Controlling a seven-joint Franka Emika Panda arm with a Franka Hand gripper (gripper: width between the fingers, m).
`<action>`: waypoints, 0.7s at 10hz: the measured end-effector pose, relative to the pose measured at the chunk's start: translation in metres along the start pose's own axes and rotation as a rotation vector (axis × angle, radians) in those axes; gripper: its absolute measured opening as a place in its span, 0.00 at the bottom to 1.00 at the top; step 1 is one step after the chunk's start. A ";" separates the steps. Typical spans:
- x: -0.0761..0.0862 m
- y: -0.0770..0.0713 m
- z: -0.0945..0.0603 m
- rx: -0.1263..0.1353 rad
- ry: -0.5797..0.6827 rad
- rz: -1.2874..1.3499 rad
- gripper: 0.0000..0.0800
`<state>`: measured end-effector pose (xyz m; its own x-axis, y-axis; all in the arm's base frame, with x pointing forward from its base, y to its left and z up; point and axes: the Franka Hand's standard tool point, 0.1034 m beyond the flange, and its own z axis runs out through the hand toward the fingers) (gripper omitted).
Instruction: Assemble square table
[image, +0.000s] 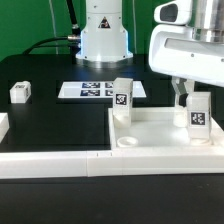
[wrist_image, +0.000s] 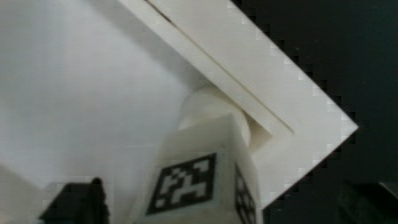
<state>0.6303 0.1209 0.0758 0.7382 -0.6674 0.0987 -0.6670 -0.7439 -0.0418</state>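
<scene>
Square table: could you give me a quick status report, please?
Gripper open, astride one upright leg, not gripping. Second leg upright on the table top; third leg loose, exterior view's left. Nothing in the way.

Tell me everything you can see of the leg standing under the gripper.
The leg is a small white block, plastic-looking, with a black-and-white tag on its face. It stands upright at a corner of the square table top, on the exterior view's right. The open gripper straddles it, fingers apparently clear.
</scene>
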 end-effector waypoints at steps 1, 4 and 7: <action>0.000 0.000 0.000 0.000 -0.002 0.006 0.76; -0.001 0.000 0.001 0.000 -0.003 0.107 0.40; 0.000 0.001 0.001 -0.003 -0.003 0.305 0.36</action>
<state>0.6292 0.1202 0.0743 0.5044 -0.8598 0.0792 -0.8579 -0.5094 -0.0666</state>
